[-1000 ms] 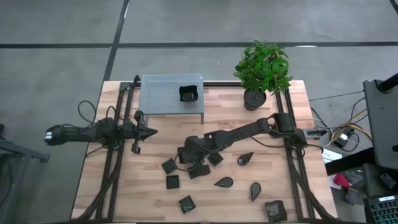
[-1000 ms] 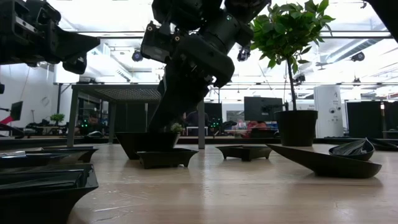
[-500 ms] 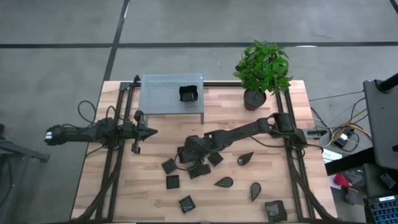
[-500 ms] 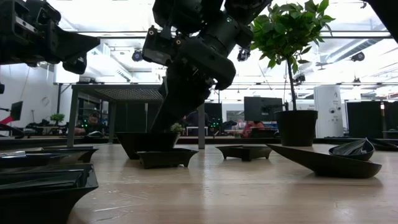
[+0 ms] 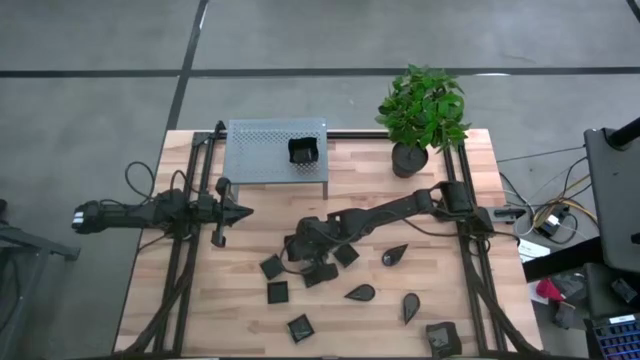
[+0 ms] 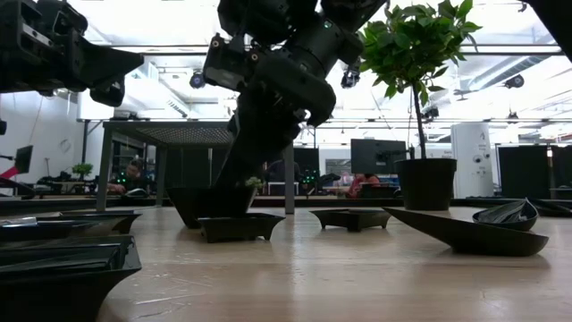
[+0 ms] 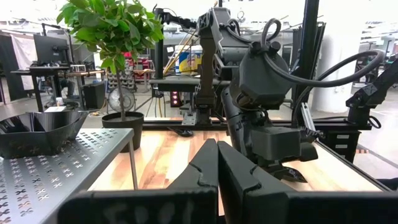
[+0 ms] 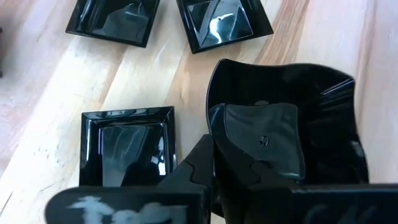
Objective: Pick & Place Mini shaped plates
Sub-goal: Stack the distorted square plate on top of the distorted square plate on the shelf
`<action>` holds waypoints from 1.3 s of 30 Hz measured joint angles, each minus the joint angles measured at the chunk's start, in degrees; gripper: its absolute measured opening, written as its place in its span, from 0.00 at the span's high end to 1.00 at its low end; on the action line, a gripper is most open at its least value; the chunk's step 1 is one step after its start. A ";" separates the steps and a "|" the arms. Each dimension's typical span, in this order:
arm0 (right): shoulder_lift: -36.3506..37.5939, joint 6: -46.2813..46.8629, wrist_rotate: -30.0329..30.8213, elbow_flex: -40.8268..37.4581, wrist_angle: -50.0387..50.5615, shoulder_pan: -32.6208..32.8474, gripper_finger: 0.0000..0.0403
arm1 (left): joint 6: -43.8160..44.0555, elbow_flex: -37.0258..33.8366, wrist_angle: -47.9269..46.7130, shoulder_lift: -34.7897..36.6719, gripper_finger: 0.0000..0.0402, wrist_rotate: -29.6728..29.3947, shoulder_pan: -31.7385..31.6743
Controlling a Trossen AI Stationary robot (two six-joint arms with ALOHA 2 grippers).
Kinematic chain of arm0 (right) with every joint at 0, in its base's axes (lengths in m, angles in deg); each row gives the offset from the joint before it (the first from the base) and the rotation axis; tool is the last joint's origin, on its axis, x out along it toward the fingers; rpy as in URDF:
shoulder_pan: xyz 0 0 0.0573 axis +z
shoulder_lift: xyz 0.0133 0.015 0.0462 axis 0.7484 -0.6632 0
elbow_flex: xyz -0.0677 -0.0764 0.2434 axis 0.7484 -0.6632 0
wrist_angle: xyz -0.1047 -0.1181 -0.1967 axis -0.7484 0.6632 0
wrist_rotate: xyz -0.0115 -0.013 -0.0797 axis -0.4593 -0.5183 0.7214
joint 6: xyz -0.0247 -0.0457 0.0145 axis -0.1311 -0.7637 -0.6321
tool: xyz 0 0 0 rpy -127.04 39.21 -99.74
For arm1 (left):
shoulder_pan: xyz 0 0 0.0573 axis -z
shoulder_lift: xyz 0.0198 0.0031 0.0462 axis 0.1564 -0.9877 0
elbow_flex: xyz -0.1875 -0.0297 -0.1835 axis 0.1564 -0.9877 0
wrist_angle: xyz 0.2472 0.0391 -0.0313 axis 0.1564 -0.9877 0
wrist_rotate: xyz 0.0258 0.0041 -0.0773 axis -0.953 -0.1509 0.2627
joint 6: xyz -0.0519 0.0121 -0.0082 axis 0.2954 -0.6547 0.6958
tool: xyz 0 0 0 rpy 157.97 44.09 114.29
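Several mini shaped plates lie on the wooden table: square ones (image 5: 271, 266) (image 5: 278, 292) (image 5: 299, 327) and teardrop ones (image 5: 360, 293) (image 5: 394, 255) (image 5: 410, 306). One more dark dish (image 5: 303, 150) sits on the perforated metal shelf (image 5: 262, 152). My right gripper (image 5: 296, 250) reaches to the table's middle and is shut on a wavy-rimmed square plate (image 8: 286, 137); it also shows in the low view (image 6: 223, 192). My left gripper (image 5: 243, 210) hangs shut and empty over the table's left part, clear of all plates. My right gripper pinches the wavy square plate by one side rim (image 8: 211, 118), one finger inside the plate (image 8: 239, 165) and one outside (image 8: 198, 155). The fingers slant down onto it from above. In the low view the plate (image 6: 210, 206) looks level and low at the table; its lower edge is only partly hidden by a nearer plate.
A potted plant (image 5: 410, 158) stands at the far right. Three square plates (image 8: 127, 146) (image 8: 112, 22) (image 8: 224, 22) lie close beside the held one. A further plate (image 5: 440, 338) lies at the near right corner. Bare wood shows at the near left.
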 joint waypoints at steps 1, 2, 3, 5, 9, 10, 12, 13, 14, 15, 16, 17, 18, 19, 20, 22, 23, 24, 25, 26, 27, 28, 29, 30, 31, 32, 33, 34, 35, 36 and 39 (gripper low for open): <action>0.02 0.00 -0.02 0.13 0.00 0.00 0.98 | -0.02 0.00 0.00 0.00 1.00 -0.02 0.01; 0.07 0.00 -0.02 0.27 0.02 0.00 0.98 | -0.02 0.00 0.00 0.00 1.00 -0.01 0.01; 0.07 -0.11 -0.08 0.48 0.08 0.00 0.98 | 0.00 0.00 0.00 0.00 1.00 -0.01 0.01; 0.07 -0.21 -0.29 0.92 0.12 -0.02 0.98 | 0.00 0.00 0.00 0.00 1.00 0.00 0.01; 0.22 -0.39 -2.41 1.88 1.26 -0.22 0.98 | 0.00 0.00 0.00 0.00 1.00 0.00 0.02; 0.24 -0.23 -3.19 2.05 1.31 -0.32 0.98 | -0.01 0.00 0.00 0.00 1.00 0.00 0.00; 0.31 -0.16 -3.88 2.37 1.78 -0.58 0.98 | -0.02 0.00 0.00 0.00 1.00 0.00 0.00; 0.31 -0.14 -4.37 2.69 2.37 -0.76 0.98 | -0.02 0.00 -0.02 0.00 1.00 0.00 0.00; 0.31 0.05 -5.14 2.97 2.77 -1.03 0.98 | -0.02 0.00 0.00 0.00 1.00 0.00 0.00; 0.31 0.33 -6.05 3.19 3.08 -1.34 0.98 | 0.00 0.00 0.00 0.00 1.00 -0.01 0.02; 0.33 0.72 -6.95 3.37 3.20 -1.64 0.98 | 0.00 0.00 0.00 0.00 1.00 0.00 0.02; 0.33 0.93 -7.69 3.51 3.28 -1.93 0.98 | 0.00 0.00 -0.01 -0.01 1.00 -0.01 0.02; 0.33 1.28 -8.53 3.64 3.40 -2.18 0.98 | 0.00 0.00 0.00 0.00 1.00 -0.01 0.01; 0.33 1.40 -9.21 3.73 3.68 -2.47 0.98 | 0.00 0.00 0.00 0.00 1.00 0.00 0.00; 0.33 1.48 -9.72 3.80 3.97 -2.71 0.98 | -0.01 0.00 -0.01 -0.01 1.00 -0.01 0.02; 0.33 1.82 -11.69 3.87 4.37 -3.23 0.98 | 0.00 0.00 0.00 -0.02 1.00 0.00 0.02; 0.33 2.51 -13.11 3.87 4.38 -3.54 0.98 | 0.00 0.00 0.00 -0.02 1.00 0.00 0.00; 0.31 3.14 -14.96 3.83 4.34 -3.82 0.98 | -0.02 0.00 0.00 -0.02 1.00 -0.01 0.02; 0.20 3.68 -16.49 3.81 4.34 -4.00 0.98 | 0.00 0.00 0.00 -0.02 1.00 0.00 0.00; 0.20 3.91 -16.95 3.77 4.36 -4.10 0.98 | -0.01 0.00 -0.02 -0.02 1.00 0.00 0.02; 0.18 3.93 -16.95 3.65 4.37 -4.12 0.98 | 0.00 0.00 -0.01 -0.01 1.00 -0.01 0.01; 0.18 3.83 -17.01 3.54 4.41 -4.21 0.98 | 0.00 0.00 0.00 -0.02 1.00 -0.01 0.01; 0.15 3.82 -17.14 3.52 4.46 -4.22 0.98 | 0.00 0.00 -0.01 -0.02 1.00 0.00 0.00; 0.14 3.86 -17.56 3.52 4.42 -4.23 0.98 | -0.02 0.00 -0.02 0.00 1.00 0.00 0.02; 0.11 4.00 -18.65 3.52 4.38 -4.29 0.98 | -0.02 0.00 0.00 -0.02 1.00 -0.01 0.01; 0.09 4.23 -20.47 3.52 4.36 -4.37 0.98 | -0.02 0.00 0.00 -0.02 1.00 0.00 0.02; 0.09 4.36 -21.88 3.50 4.34 -4.42 0.98 | -0.02 0.00 -0.02 -0.02 1.00 0.00 0.02; 0.09 4.65 -22.44 3.39 4.11 -4.42 0.98 | -0.02 0.00 -0.02 -0.02 1.00 0.00 0.00; 0.09 4.82 -22.53 3.31 3.88 -4.39 0.98 | -0.02 0.00 0.00 -0.01 1.00 -0.01 0.01; 0.09 5.00 -22.53 3.26 3.87 -4.39 0.98 | -0.02 0.00 -0.02 -0.01 1.00 0.00 0.00; 0.07 5.14 -23.75 3.23 3.90 -4.50 0.98 | 0.00 0.00 -0.01 -0.01 1.00 -0.02 0.01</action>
